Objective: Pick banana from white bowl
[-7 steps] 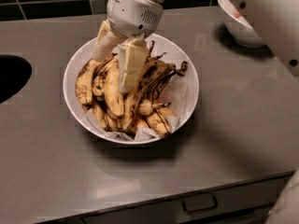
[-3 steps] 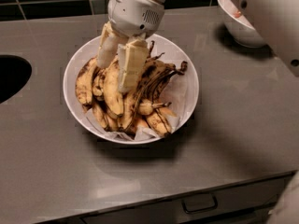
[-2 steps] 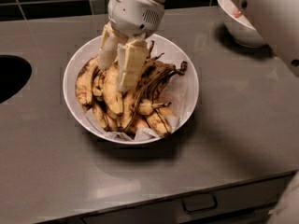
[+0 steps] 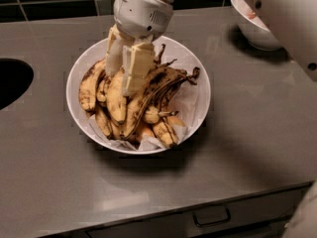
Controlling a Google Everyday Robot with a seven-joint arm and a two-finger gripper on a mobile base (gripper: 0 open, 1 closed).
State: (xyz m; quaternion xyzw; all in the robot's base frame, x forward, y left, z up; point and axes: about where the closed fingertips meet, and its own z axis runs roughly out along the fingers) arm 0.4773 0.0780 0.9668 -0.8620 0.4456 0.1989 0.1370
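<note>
The wide white bowl, lined with white paper, sits in the middle of the grey counter and holds a pile of several overripe bananas. My gripper reaches down from the top into the left half of the pile. Its two cream fingers stand on either side of the upper end of a plump, yellow-tan, speckled banana and press against it. That banana still lies in the pile among the others. Slimmer bananas with heavy black streaks lie to its right.
A second, deeper white bowl stands at the back right, partly behind my white arm. A dark sink opening is at the left. The counter's front edge with a drawer handle runs below.
</note>
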